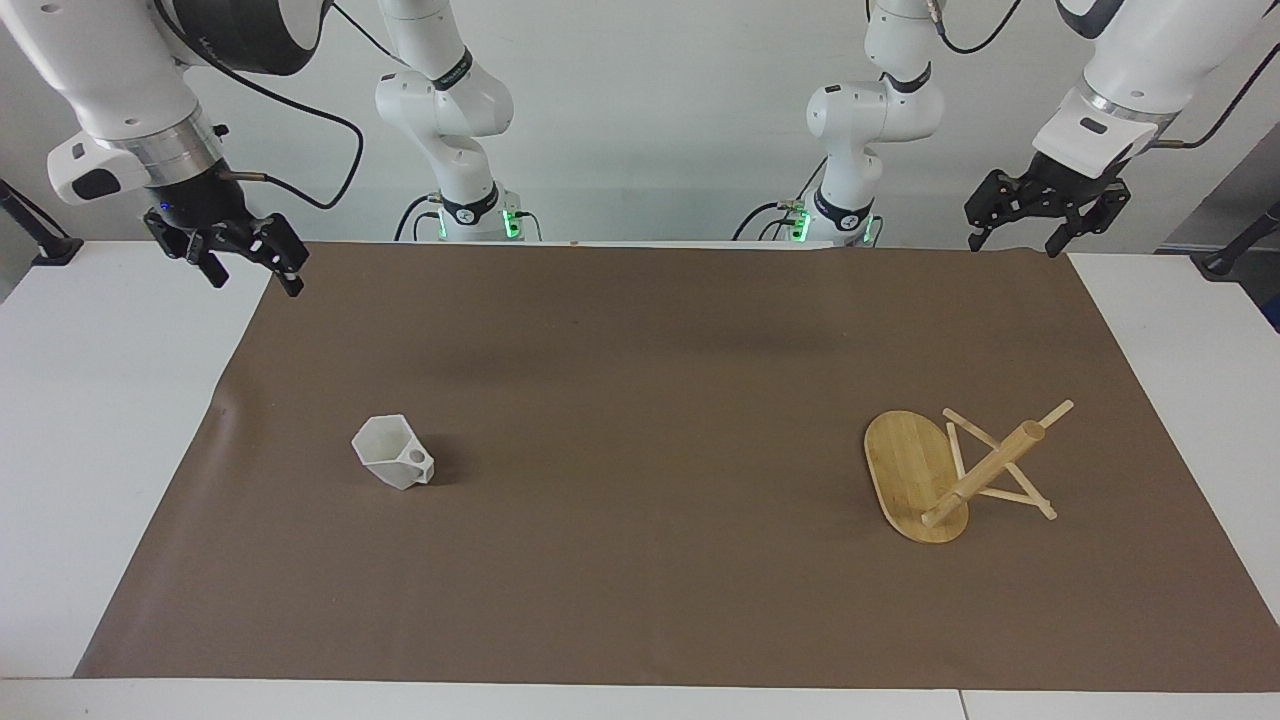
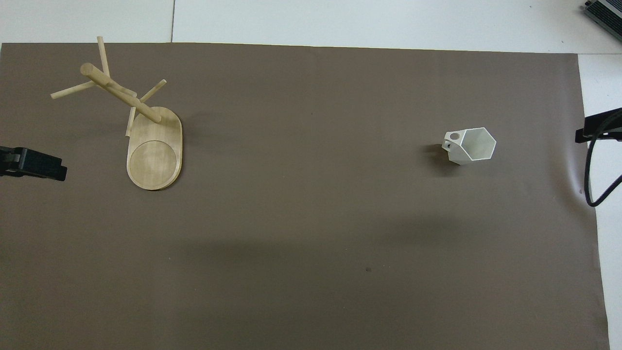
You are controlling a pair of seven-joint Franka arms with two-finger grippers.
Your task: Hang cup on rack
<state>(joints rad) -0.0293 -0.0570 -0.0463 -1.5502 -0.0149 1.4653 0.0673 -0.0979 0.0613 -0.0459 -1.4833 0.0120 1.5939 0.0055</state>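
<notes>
**Both grippers open and empty, cup not yet on rack**

We note the left gripper (image 1: 1045,222) raised over the middle of the mat's side at the left arm's end, fingers spread, holding nothing. The right gripper (image 1: 243,262) hangs the same way over the mat's (image 1: 640,600) opposite side, spread and empty. Both arms wait.

We see the cup (image 1: 394,452) upright on the mat toward the right arm's end, mouth up, handle turned toward the rack. The rack (image 1: 955,470) stands toward the left arm's end, well apart from the cup, its oval base running nearer-to-farther. We read no writing.
</notes>
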